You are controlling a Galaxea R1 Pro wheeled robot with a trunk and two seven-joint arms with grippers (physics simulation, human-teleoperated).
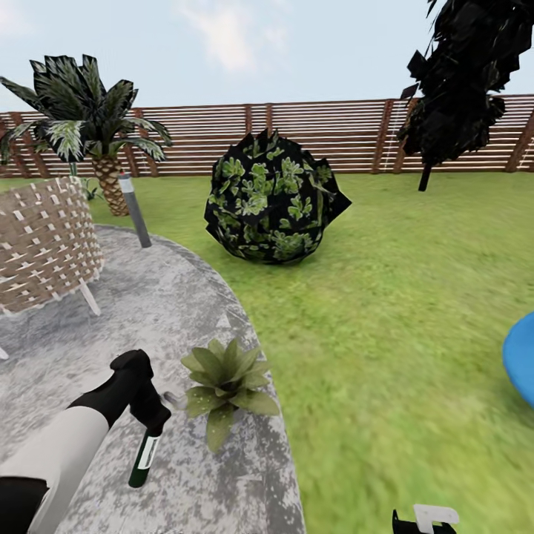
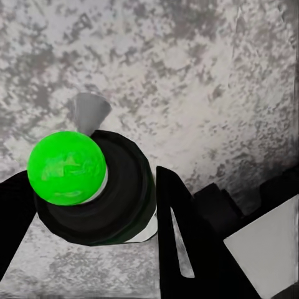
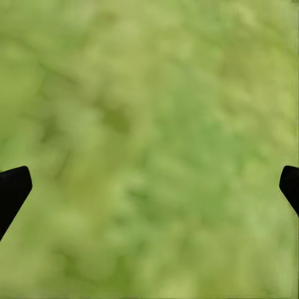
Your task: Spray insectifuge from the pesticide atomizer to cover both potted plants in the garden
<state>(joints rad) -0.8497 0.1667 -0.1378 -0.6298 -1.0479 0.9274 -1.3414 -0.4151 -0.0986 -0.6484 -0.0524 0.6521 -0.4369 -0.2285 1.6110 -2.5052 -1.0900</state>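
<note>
The pesticide atomizer (image 1: 144,454) hangs upright over the grey patio (image 1: 170,311), with my left gripper (image 1: 152,415) shut on its upper part. Its greyish nozzle points toward a potted plant (image 1: 226,382), a low green rosette at the patio's edge just right of the gripper. In the left wrist view the atomizer (image 2: 109,205) is seen from above, with a bright green cap and a grey nozzle, clamped between the black fingers (image 2: 180,237) of my left gripper (image 2: 87,187). My right gripper (image 3: 149,193) is open over the lawn, and also appears low at the right (image 1: 424,519).
A wicker chair (image 1: 44,245) stands on the patio at left, a grey bollard lamp (image 1: 135,211) behind it. A palm (image 1: 89,126), a round leafy bush (image 1: 271,196) and a dark tree (image 1: 460,81) stand before the wooden fence (image 1: 348,133). A blue object (image 1: 523,356) is at right.
</note>
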